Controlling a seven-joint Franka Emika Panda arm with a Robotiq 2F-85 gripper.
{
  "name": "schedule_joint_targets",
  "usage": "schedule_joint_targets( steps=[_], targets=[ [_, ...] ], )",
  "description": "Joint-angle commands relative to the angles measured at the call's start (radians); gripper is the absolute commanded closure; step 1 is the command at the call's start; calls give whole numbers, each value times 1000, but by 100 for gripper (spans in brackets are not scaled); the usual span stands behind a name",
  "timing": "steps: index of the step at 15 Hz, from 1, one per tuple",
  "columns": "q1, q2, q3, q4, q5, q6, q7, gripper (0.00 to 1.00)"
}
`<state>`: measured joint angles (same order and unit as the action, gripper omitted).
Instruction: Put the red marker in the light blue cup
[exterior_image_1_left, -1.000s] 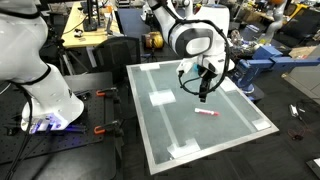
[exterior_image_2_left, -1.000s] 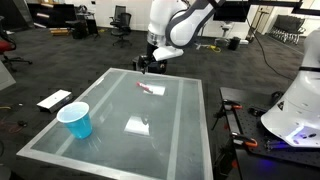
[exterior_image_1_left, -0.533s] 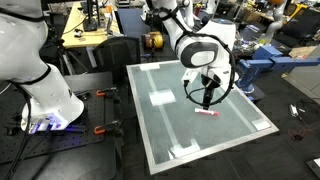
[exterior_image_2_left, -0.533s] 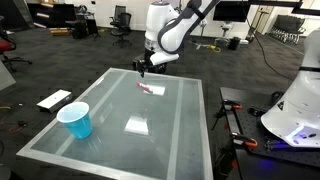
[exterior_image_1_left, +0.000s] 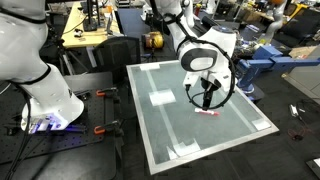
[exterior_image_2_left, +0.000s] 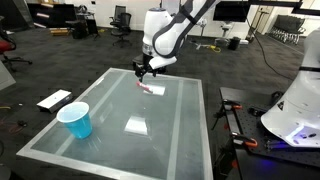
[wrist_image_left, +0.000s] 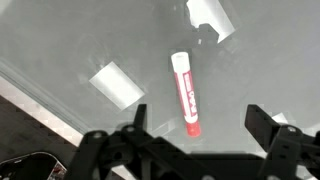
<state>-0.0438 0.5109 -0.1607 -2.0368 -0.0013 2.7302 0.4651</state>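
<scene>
Wrist view: marker (wrist_image_left: 185, 95) lies flat on the table (wrist_image_left: 60, 40), long axis running roughly 12 to 6 o'clock, whitish end toward 12, red tip toward 6. My gripper (wrist_image_left: 197, 118) comes in from the frame's bottom edge. Jaws wide apart, one dark finger at 8 o'clock of the marker's red tip, the other at 4 o'clock, neither touching it. Two pale patches show on the surface, at 10 and 12 o'clock of the marker; I cannot tell whether they are paper or glare.

Exterior views: my gripper (exterior_image_1_left: 207, 100) hangs just above the marker (exterior_image_1_left: 207, 113), fingers pointing down. At this range jaw spacing is hard to read; only the wrist view settles it.

Cup (exterior_image_2_left: 75, 120) shows in just an exterior view: upright, mouth up, on the table (exterior_image_2_left: 170, 130) near a corner, at about 8 o'clock of the marker (exterior_image_2_left: 148, 89) and well apart from it. There my gripper (exterior_image_2_left: 143, 76) sits just over the marker.
</scene>
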Motion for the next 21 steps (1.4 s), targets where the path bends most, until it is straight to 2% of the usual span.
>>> schedule_joint_targets(
  steps=[1, 7, 14, 21],
  targets=[
    [19, 2, -19, 2, 23, -2, -18, 0],
    [28, 48, -29, 64, 20, -11, -3, 0],
    [-22, 133, 25, 176, 91, -72, -82, 0],
    [-24, 168, 15, 210, 105, -130, -85, 0]
  ],
)
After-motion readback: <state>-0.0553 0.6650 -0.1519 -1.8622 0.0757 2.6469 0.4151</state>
